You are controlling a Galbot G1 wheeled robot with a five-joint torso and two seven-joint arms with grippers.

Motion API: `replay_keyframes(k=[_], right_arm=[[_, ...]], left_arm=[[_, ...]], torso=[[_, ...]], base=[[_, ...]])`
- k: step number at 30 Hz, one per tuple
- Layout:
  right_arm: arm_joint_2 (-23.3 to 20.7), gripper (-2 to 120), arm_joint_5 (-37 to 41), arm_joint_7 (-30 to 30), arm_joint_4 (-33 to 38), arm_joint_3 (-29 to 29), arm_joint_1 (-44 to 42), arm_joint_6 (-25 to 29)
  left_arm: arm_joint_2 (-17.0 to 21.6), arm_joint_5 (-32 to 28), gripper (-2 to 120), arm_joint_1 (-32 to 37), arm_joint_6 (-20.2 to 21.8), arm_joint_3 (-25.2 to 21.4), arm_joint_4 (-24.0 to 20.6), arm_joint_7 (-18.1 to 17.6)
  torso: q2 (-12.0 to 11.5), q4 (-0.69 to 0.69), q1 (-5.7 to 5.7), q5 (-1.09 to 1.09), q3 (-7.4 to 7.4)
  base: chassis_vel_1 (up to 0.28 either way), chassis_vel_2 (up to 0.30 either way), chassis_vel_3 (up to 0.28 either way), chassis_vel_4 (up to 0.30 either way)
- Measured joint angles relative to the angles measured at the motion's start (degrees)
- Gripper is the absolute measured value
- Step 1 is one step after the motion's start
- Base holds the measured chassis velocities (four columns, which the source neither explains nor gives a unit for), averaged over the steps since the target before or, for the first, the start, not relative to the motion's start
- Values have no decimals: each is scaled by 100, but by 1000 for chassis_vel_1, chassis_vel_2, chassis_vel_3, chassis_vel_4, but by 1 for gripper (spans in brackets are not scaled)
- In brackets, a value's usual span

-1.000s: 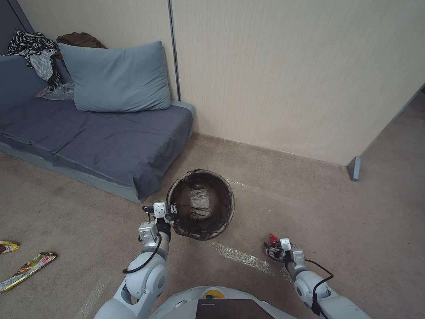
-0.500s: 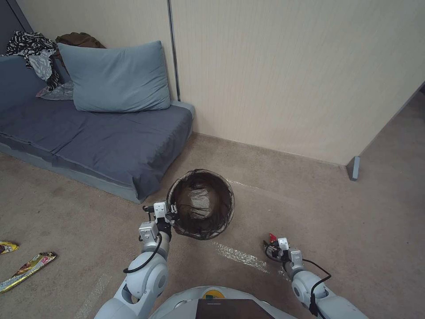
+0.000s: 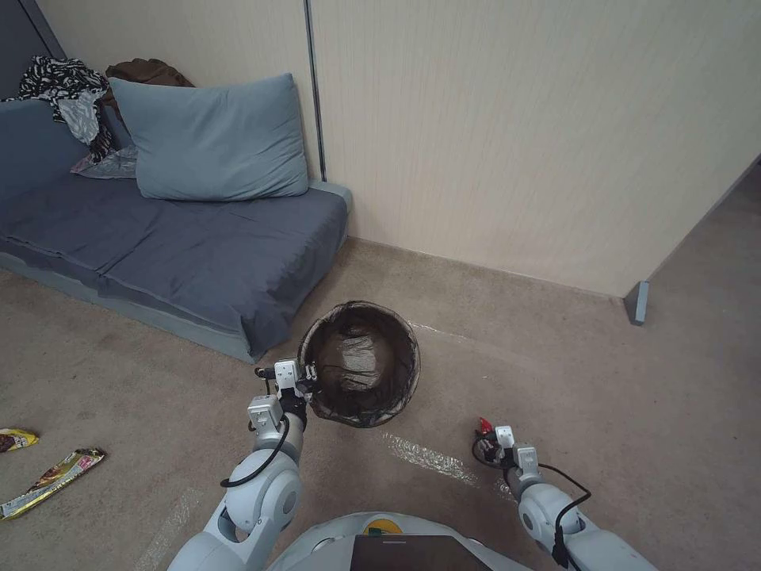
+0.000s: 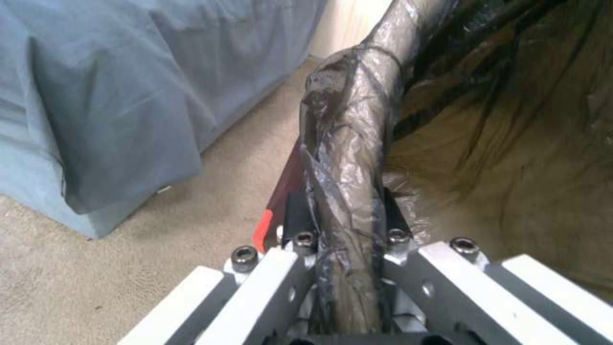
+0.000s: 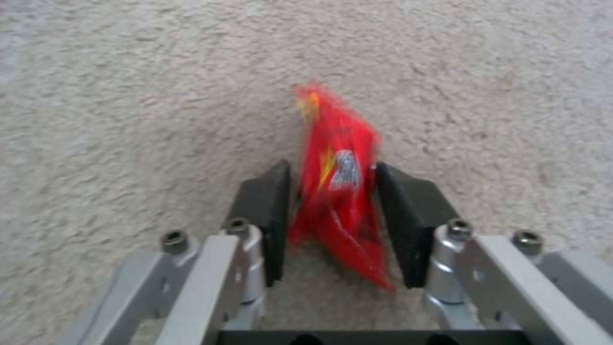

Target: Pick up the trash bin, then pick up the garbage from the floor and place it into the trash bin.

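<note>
The trash bin (image 3: 361, 366), round with a dark brown liner over its rim, is in front of me by the sofa's corner. My left gripper (image 3: 306, 379) is shut on its near-left rim. In the left wrist view the bagged rim (image 4: 350, 153) runs between the fingers of the left gripper (image 4: 345, 225). My right gripper (image 3: 485, 441) hangs low over the carpet at the right, closing on a red snack wrapper (image 3: 481, 426). In the right wrist view the red wrapper (image 5: 337, 177) stands between the black pads of the right gripper (image 5: 333, 191). More garbage, two yellow wrappers (image 3: 49, 480) (image 3: 16, 438), lies far left.
A blue-grey sofa bed (image 3: 158, 246) with a pillow (image 3: 214, 139) and heaped clothes (image 3: 67, 95) fills the left. The beige wall runs behind the bin to a corner post (image 3: 636, 301). A clear plastic strip (image 3: 432, 460) lies on the carpet between my arms.
The right gripper at the red wrapper has drawn slightly left and toward me. The whole picture shifted a little. The left gripper stays on the bin's rim.
</note>
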Motion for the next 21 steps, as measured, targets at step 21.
replay_keyframes(k=[21], right_arm=[[21, 0, -34, 207, 102, 61, -52, -26]], left_arm=[[57, -23, 2, -18, 14, 12, -25, -22]], torso=[[-1, -5, 1, -3, 1]], base=[[0, 0, 0, 0]])
